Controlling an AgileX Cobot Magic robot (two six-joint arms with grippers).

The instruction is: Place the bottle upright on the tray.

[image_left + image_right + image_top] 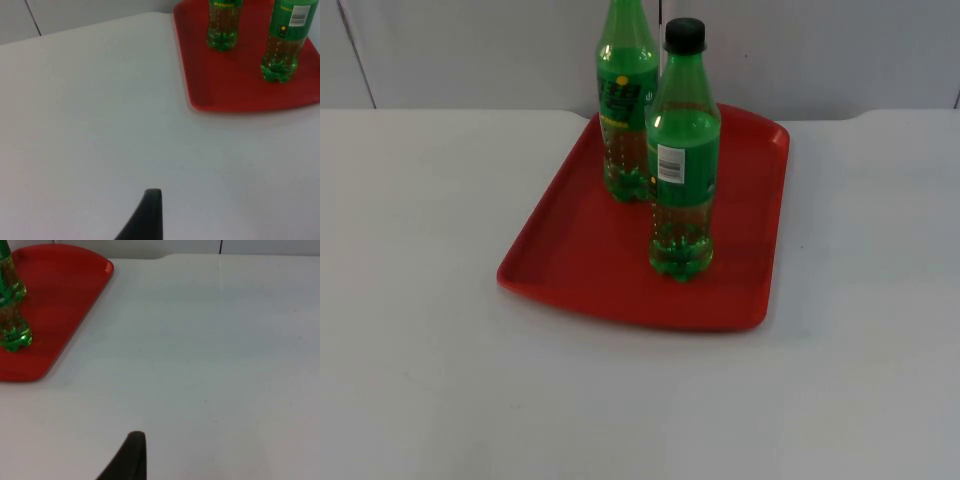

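A red plastic tray point(570, 250) lies on a white table point(420, 380) in front of a grey partition wall point(840, 50). Two green soft-drink bottles stand on it. The nearer bottle point(682, 170) has a black cap point(685, 35) and a white label panel; it stands close to the tray's middle, a little toward the front. The farther bottle point(625, 100) stands just behind it and to the picture's left, well short of the back rim, its top cut off by the frame.

Both bottles are upright — long axis vertical, neck up, lobed base flat on the tray floor. The two are close together, but whether they touch cannot be told.

The left gripper point(150, 215) hangs over bare table, well apart from the tray's left edge; only one black fingertip shows, so whether it is open or closed cannot be told. The right gripper point(131, 457) waits over bare table on the tray's other side, and its state likewise cannot be told.

The placing looks done. The likely risk now is a knock — tall, narrow bottles tip easily, and an arm sweeping low across the tray, or nudging its rim, could topple one into the other.
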